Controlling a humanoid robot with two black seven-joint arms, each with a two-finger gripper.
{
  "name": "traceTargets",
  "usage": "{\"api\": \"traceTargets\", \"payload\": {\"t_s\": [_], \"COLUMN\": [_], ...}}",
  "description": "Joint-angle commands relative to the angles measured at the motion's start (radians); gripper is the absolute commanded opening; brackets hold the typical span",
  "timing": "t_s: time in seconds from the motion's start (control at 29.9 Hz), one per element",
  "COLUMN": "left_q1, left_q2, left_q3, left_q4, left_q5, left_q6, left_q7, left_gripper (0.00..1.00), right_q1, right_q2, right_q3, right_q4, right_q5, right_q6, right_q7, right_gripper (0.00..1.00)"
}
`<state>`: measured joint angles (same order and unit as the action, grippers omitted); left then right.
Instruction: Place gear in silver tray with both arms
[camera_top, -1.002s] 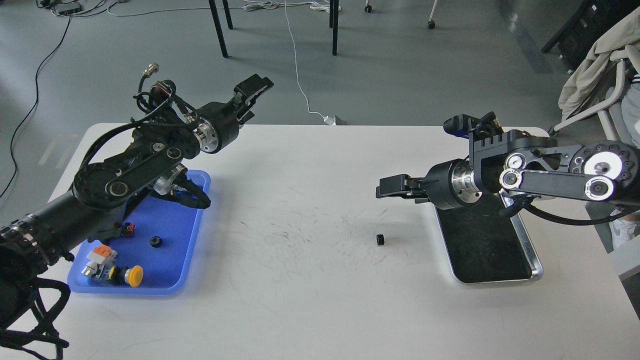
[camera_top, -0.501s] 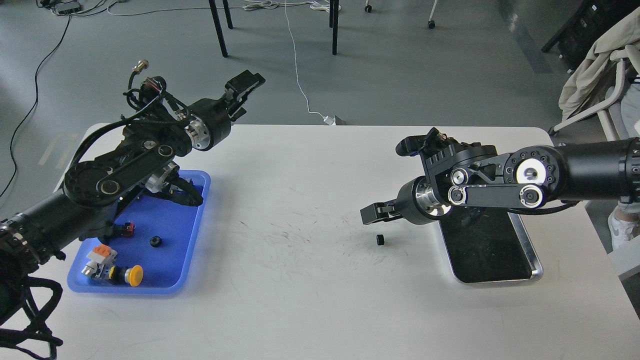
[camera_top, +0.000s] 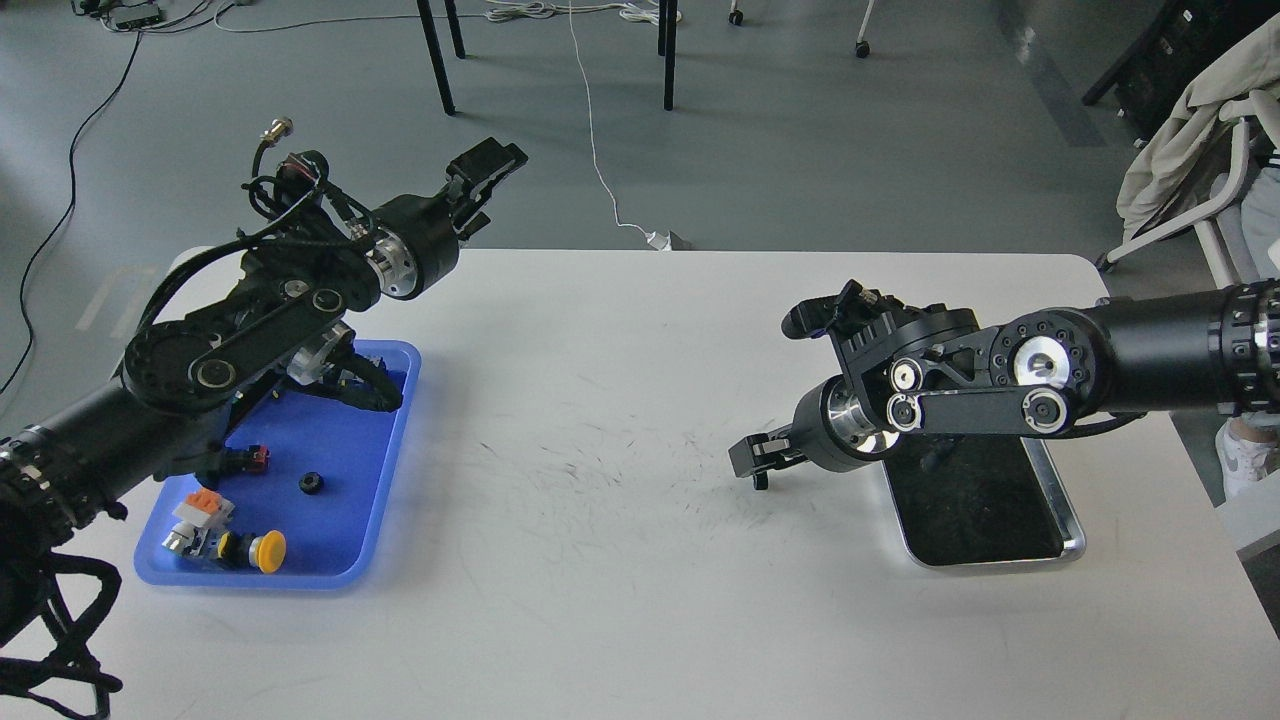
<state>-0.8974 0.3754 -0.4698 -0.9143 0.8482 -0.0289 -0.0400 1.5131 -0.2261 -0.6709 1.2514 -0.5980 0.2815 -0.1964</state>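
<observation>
The small black gear on the white table is mostly hidden under my right gripper (camera_top: 752, 467), which has come down on the spot where it lay, left of the silver tray (camera_top: 1068, 512). The gripper's fingers are dark and seen end-on, so I cannot tell whether they have closed on the gear. The right arm crosses over the tray's far half; the tray's dark bottom is bare where it shows. My left gripper (camera_top: 480, 172) is raised above the table's far left edge, its fingers apart and empty.
A blue plastic tray (camera_top: 385, 470) at the left holds a small black ring-shaped part (camera_top: 310, 482), a yellow push button (camera_top: 267, 548), an orange-and-white connector (camera_top: 203, 505) and other small parts. The left arm hangs over its far end. A chair with cloth stands at the far right.
My right gripper moved a little toward the near side and dropped down onto the gear on the table. My left gripper pulled back a little to the left and up.
</observation>
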Motion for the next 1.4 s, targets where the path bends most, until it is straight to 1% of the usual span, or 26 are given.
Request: {"api": "traceTargets", "payload": {"t_s": [0.0, 0.13, 0.3, 0.5, 0.53, 0.6, 0.63, 0.74, 0.97, 1.04, 1.17, 1.37], "left_q1": [0.0, 0.0, 0.002, 0.002, 0.002, 0.002, 0.002, 0.0, 0.0, 0.0, 0.0, -0.002], "left_q2": [0.007, 0.007, 0.008, 0.008, 0.008, 0.008, 0.008, 0.008, 0.01, 0.01, 0.01, 0.005], "left_q3": [0.0, -0.001, 0.0, 0.0, 0.0, 0.0, 0.0, -0.001, -0.001, -0.001, -0.001, -0.001], "left_q4": [0.0, 0.0, 0.0, 0.0, 0.0, 0.0, 0.0, 0.0, 0.0, 0.0, 0.0, 0.0], "left_q5": [0.0, 0.0, 0.0, 0.0, 0.0, 0.0, 0.0, 0.0, 0.0, 0.0, 0.0, 0.0], "left_q6": [-0.002, -0.002, -0.002, -0.002, -0.002, -0.002, -0.002, -0.002, -0.002, -0.002, -0.002, 0.0], "left_q7": [-0.001, -0.003, -0.003, -0.003, -0.003, -0.005, -0.003, -0.003, -0.003, -0.003, -0.003, -0.003], "left_gripper": [0.98, 0.98, 0.98, 0.98, 0.98, 0.98, 0.98, 0.98, 0.98, 0.98, 0.98, 0.98], "right_q1": [-0.002, -0.008, -0.028, -0.028, -0.028, -0.028, -0.028, -0.03, -0.017, -0.001, 0.078, 0.124], "right_q2": [0.019, 0.048, 0.07, 0.091, 0.093, 0.093, 0.094, 0.093, 0.08, 0.053, -0.068, -0.329], "right_q3": [-0.004, -0.026, -0.027, -0.027, -0.029, -0.027, -0.027, -0.027, -0.016, -0.006, 0.059, 0.123], "right_q4": [-0.012, -0.026, -0.053, -0.073, -0.075, -0.075, -0.075, -0.075, -0.072, -0.069, -0.044, 0.037], "right_q5": [-0.002, -0.002, -0.002, -0.002, -0.002, 0.0, 0.0, -0.002, -0.003, 0.001, 0.004, -0.011], "right_q6": [0.001, 0.001, 0.002, 0.007, 0.008, 0.008, 0.008, 0.013, 0.022, 0.022, 0.027, 0.044], "right_q7": [0.0, 0.0, 0.0, 0.0, 0.0, 0.0, 0.002, 0.005, 0.008, 0.008, 0.012, 0.017], "right_gripper": [0.66, 0.62, 0.6, 0.45, 0.4, 0.35, 0.29, 0.02, 0.02, 0.01, 0.01, 0.01]}}
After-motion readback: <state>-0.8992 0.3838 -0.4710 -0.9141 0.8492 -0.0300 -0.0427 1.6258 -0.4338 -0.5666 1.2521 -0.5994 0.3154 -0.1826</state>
